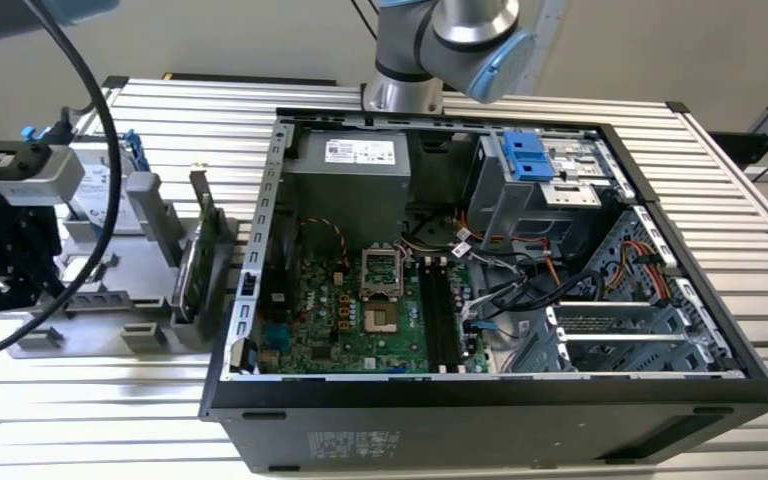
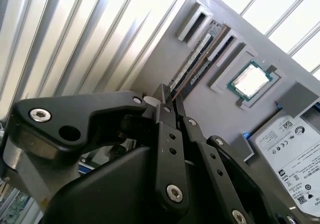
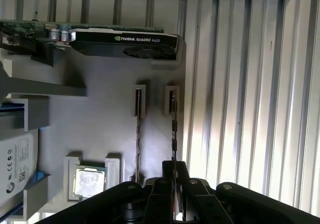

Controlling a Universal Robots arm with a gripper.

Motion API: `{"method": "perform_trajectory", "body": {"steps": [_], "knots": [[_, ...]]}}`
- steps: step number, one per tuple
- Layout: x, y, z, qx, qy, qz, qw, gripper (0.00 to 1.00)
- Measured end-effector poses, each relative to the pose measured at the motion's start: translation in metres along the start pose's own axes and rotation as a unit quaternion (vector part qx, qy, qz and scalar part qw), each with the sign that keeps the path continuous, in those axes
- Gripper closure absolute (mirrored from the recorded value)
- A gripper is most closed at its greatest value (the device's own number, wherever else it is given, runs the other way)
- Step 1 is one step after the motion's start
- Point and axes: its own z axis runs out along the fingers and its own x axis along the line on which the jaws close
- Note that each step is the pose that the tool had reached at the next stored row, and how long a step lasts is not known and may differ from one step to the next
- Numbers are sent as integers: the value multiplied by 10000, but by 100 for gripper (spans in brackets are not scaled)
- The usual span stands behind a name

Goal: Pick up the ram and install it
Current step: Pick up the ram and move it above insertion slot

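I read my claw (image 3: 173, 167) as pinched shut on the ram (image 3: 173, 126), which stands edge-up in its slot of the grey holder (image 3: 100, 119) at the exterior view's left, near the chip (image 3: 89, 180).

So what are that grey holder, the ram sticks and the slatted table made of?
Grey holder: matte plastic, probably moulded or printed; it looks dull and uniform, with no glare. Ram sticks: thin circuit board carrying dark chips, seen edge-on. Slatted table: bare metal, likely aluminium, given its bright streaky reflections.
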Motion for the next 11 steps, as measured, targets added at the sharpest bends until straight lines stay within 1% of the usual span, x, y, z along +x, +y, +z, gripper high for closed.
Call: {"method": "perform_trajectory", "body": {"steps": [11], "knots": [[-2, 4, -112, 0, 1, 0, 10000, 100]]}}
